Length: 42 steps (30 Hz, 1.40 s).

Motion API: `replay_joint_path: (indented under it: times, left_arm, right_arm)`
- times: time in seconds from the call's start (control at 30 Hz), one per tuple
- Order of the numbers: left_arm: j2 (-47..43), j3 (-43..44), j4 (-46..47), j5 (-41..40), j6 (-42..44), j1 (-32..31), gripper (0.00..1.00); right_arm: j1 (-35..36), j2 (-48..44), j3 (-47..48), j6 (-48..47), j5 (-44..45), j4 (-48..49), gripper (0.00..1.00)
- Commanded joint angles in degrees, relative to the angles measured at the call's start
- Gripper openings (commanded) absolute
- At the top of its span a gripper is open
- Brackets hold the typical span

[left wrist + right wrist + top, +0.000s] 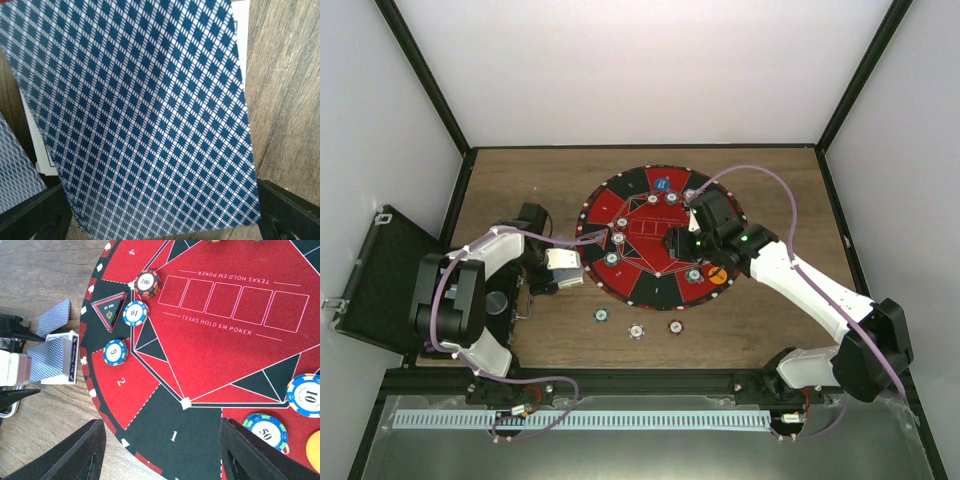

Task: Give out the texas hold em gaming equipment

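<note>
The left gripper point(582, 272) is at the left edge of the round poker mat point(630, 215), its fingers spread wide around a blue-backed card point(145, 115) that fills the left wrist view. The right gripper point(162, 450) hovers over the middle of the mat with its fingers apart, holding nothing. Several chips point(135, 313) lie along the mat's edge, and three more chips point(635, 330) lie on the table near its front edge.

Three poker chips point(636, 330) lie on the bare counter point(520, 190) — at least seven more sit on the one round mat point(605, 205). One blue disc point(662, 184), one orange disc point(717, 275), one triangle marker point(110, 310) — and one open case point(370, 280).
</note>
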Motion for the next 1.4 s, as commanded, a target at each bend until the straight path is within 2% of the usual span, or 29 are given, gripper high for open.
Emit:
replay_joint_path:
  times: [0.0,0.63,0.93,1.37]
  left_arm:
    - [1.2,1.0,0.7,0.5,1.0,-0.2,0.98]
    - [1.8,1.0,1.4,-0.8,1.6,-1.8,0.85]
    - [2.7,0.8,1.6,-1.5,1.4,-1.9,0.70]
    - [2.2,0.4,2.0,-1.9,1.3,-1.9,0.58]
  right_arm:
    - [0.9,-1.4,0.3,0.6,-0.4,-0.8,0.64]
    - [1.4,-1.9,-0.6,1.1,-0.4,-0.6,0.59]
    - [1.6,-2.4,-0.6,1.2,-0.5,-0.7,0.57]
    - [2.0,-2.4,-0.6,1.4,-0.6,-0.7,0.53]
